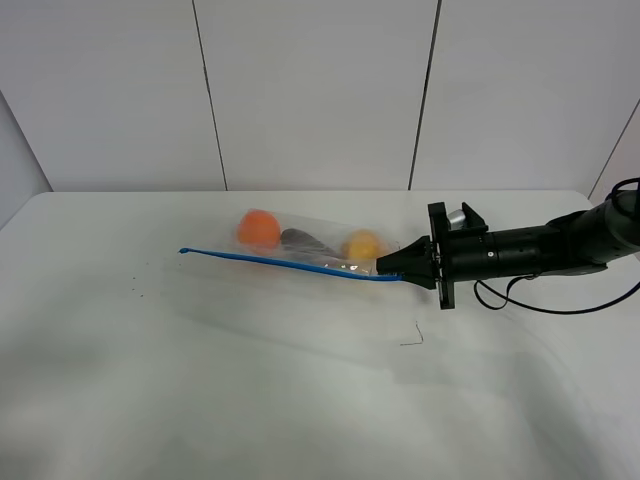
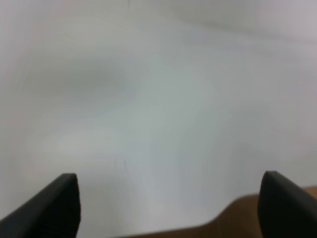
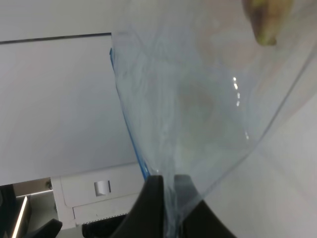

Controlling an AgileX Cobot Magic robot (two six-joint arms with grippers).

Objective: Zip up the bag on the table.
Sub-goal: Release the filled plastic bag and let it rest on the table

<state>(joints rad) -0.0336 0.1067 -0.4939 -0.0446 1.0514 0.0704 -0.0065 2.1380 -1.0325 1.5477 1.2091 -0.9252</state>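
While the bag (image 1: 305,248) lay on the table (image 1: 200,380), the right gripper (image 1: 385,267) pinched its zip end shut; the left gripper (image 2: 168,206) hung wide open, holding nothing. With 1 grip only, the film risked sliding or tearing.

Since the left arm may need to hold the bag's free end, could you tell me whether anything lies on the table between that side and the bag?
Nothing visible does. The table left of the bag is bare, and the left gripper is open over plain tabletop. The right gripper is shut on the bag's zip end.

Pale wall panels (image 1: 320,90) with dark vertical seams (image 1: 424,95) stand behind.
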